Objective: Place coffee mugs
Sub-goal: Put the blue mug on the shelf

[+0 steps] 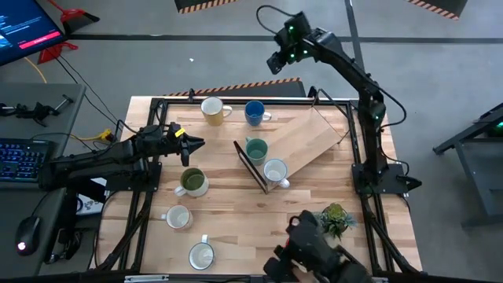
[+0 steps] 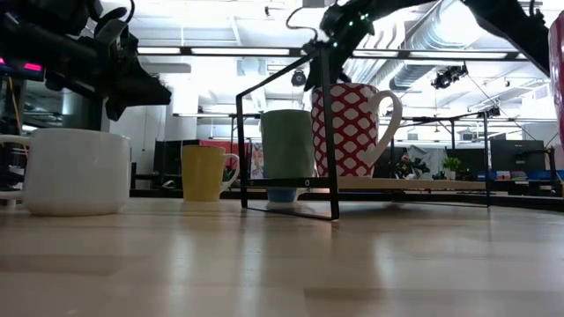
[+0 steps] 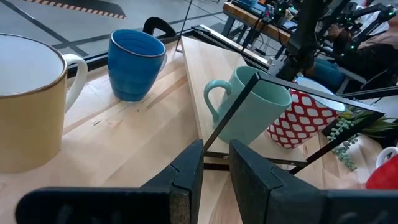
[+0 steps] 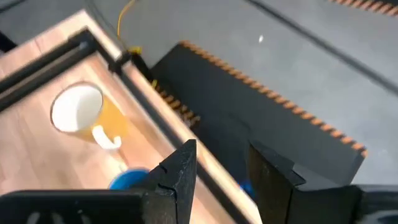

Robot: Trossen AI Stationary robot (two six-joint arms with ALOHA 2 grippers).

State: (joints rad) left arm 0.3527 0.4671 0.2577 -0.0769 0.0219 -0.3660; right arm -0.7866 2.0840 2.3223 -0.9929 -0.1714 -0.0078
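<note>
Left fingers (image 3: 214, 177) slightly parted, holding nothing.

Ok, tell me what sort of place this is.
Probably a robotics lab in an open-plan office: a wooden table framed by arm mounts, a keyboard and monitor beside it, and exposed ceiling ducts over distant desks.

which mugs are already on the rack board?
Two: the teal mug and the red-and-white patterned mug, side by side on the slanted wooden board. The yellow mug, blue mug and the others stand on the table.
</note>
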